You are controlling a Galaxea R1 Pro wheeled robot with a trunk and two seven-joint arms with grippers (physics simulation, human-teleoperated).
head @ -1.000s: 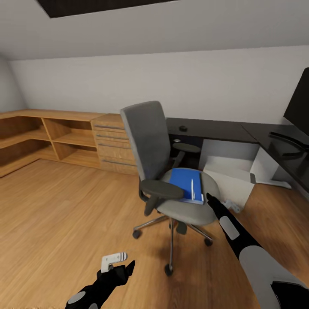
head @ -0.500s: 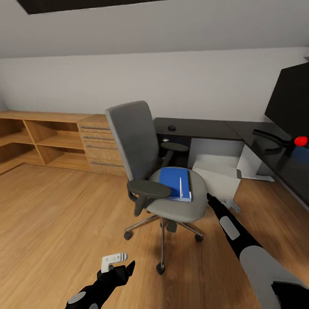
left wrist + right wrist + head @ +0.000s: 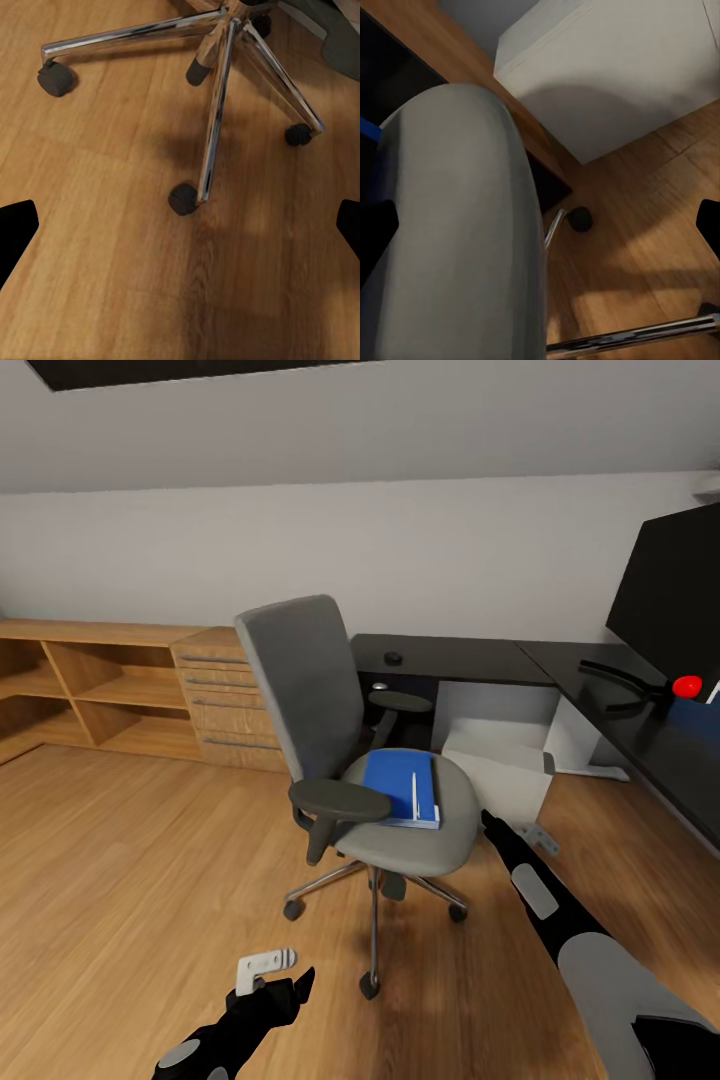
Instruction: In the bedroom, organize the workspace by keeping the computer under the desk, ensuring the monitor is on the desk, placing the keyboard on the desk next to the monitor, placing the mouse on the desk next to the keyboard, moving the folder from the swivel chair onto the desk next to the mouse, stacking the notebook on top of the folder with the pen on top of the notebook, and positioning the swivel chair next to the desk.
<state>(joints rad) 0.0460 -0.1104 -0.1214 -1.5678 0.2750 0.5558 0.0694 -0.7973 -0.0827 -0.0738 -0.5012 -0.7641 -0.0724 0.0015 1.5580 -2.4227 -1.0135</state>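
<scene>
Two big pieces dominate the room: the black desk [image 3: 470,658] along the far wall and round to the right, and the grey swivel chair [image 3: 350,760] parked mid-floor in front of it, close to the desk edge. The monitor [image 3: 672,595] stands on the desk's right wing. The computer [image 3: 500,765] lies on the floor at the desk's foot, just right of the chair. Far left are a wooden dresser [image 3: 225,695] & open shelves. The blue folder [image 3: 400,785] lies flat on the chair seat w/ the white pen [image 3: 414,797] resting on top. A small dark lump far back on the desk may be the mouse [image 3: 393,658]; too small to be sure.

The right gripper [image 3: 487,822] hangs low just beside the seat's right edge; its wrist view shows dark tips set wide apart, nothing between. The left gripper [image 3: 290,985] hovers near the floor by the chrome base, tips likewise spread & empty.

Risks, imo: chair's on castors, so a nudge from the right arm could roll or spin it away. Tilt the folder while lifting and the loose pen slides off onto the floor.
</scene>
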